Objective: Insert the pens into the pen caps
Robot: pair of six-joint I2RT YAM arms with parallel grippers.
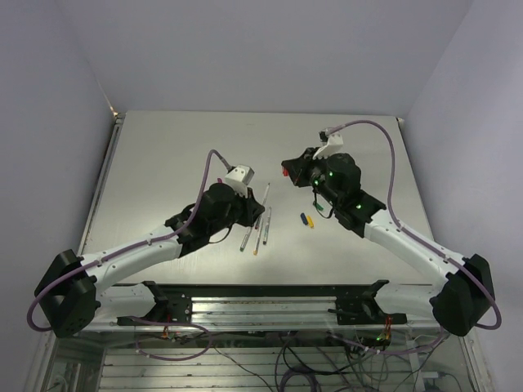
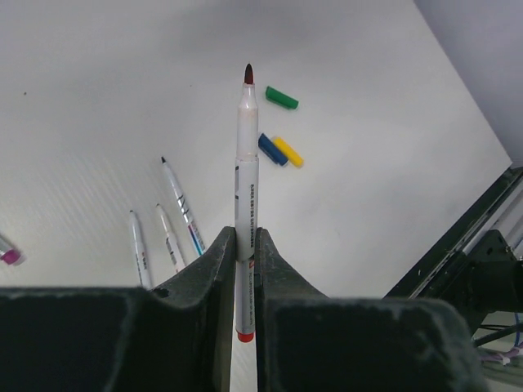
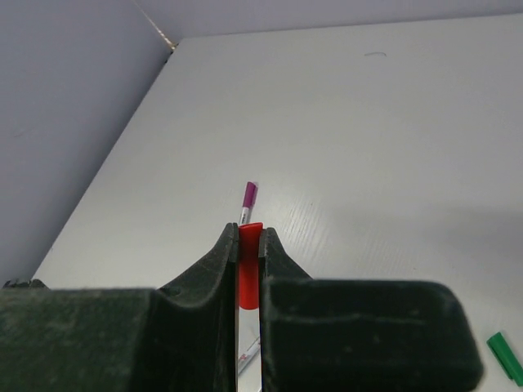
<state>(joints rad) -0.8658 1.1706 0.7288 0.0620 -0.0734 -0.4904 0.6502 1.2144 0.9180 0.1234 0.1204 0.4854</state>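
my left pincer [image 2: 245,238] clamps the red-tipped pen [image 2: 247,163], pale barrel upright at frame centre | my right pincer [image 3: 249,235] pinches the red cap [image 3: 249,278], lower centre | green cap [image 2: 281,98] lies loose, upper right of centre

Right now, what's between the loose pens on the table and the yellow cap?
The blue cap, lying right beside the yellow cap; the left wrist view shows it.

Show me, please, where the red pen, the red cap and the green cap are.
red pen [image 2: 247,163], left wrist view, middle of the barrel.
red cap [image 3: 249,261], right wrist view, middle of its visible face.
green cap [image 2: 281,98], left wrist view, its middle.
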